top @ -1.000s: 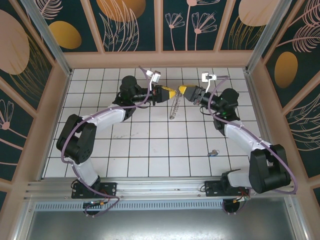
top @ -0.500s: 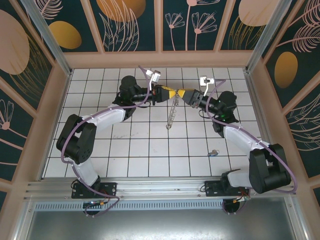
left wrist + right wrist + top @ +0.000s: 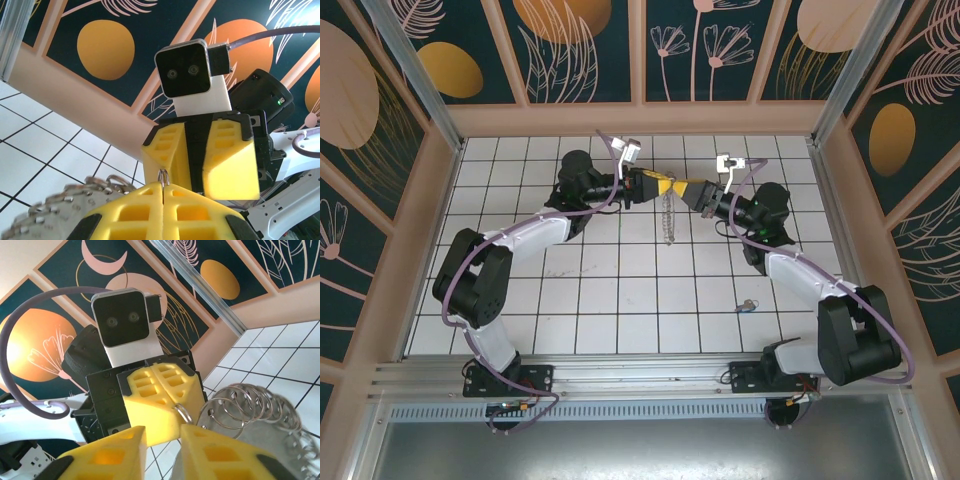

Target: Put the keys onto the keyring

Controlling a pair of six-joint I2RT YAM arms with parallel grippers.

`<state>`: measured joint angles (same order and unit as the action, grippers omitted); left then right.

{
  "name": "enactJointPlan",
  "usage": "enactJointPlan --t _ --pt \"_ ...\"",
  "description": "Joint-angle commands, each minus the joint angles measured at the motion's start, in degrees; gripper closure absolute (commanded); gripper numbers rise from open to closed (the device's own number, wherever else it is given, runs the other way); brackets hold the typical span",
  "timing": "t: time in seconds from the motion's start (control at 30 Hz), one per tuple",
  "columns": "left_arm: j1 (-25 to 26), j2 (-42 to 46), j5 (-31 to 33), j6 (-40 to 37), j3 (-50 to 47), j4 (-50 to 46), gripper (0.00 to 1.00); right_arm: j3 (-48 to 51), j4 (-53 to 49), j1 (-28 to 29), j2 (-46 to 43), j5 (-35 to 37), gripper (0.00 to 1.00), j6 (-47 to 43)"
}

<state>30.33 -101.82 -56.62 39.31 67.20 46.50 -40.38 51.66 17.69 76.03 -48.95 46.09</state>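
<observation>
The keyring [image 3: 668, 217] is a floppy strap edged with several metal rings [image 3: 250, 407]; it hangs above the tiles at the back centre. My left gripper [image 3: 661, 186] is shut on one small ring [image 3: 163, 176] of it, and the strap [image 3: 60, 206] droops to the left of the fingers. My right gripper [image 3: 691, 190] faces the left one tip to tip, almost touching it. It is open [image 3: 163, 432], and the held ring [image 3: 183, 414] sits just past its right finger. The keys [image 3: 747, 305], a small dark cluster with a blue bit, lie on the floor at the right front.
The white tiled floor [image 3: 620, 300] is enclosed by patterned walls and a metal frame [image 3: 420, 90]. Purple cables [image 3: 605, 150] loop over both wrists. Both arms reach to the back of the cell.
The right gripper has come down slightly and stayed close to the left gripper's tip. The hanging strap has swung a little. The left gripper has stayed shut on the ring.
</observation>
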Motion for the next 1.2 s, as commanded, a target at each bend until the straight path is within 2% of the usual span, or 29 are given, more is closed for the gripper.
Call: enactJointPlan --t 0.0,0.27,0.43,0.9,0.97,1.07,1.17 --pt "0.1 0.8 -1.8 0.5 1.9 3.6 1.00 0.7 0.7 0.1 0.1 0.8 0.72 -1.7" --pt "0.1 1.3 -1.7 0.4 1.5 3.6 1.00 1.8 0.3 -1.4 -0.8 1.4 0.72 -1.4" --pt "0.1 1.1 -1.8 0.4 1.6 3.7 1.00 1.7 0.1 -1.4 -0.9 1.5 0.66 -1.5" --pt "0.1 0.4 -2.2 1.8 1.4 5.3 1.00 -3.1 0.4 0.2 2.2 0.3 0.67 -1.1" --pt "0.1 0.4 -2.3 1.8 1.4 5.4 1.00 -3.6 0.4 0.3 2.5 0.2 0.69 -1.2" --pt "0.1 0.3 -2.4 1.8 1.4 5.4 1.00 -3.7 0.4 0.4 2.7 0.2 0.79 -1.4" --pt "0.1 0.3 -2.2 1.7 1.4 5.3 1.00 -3.4 0.2 0.4 2.7 0.2 0.97 -1.7"
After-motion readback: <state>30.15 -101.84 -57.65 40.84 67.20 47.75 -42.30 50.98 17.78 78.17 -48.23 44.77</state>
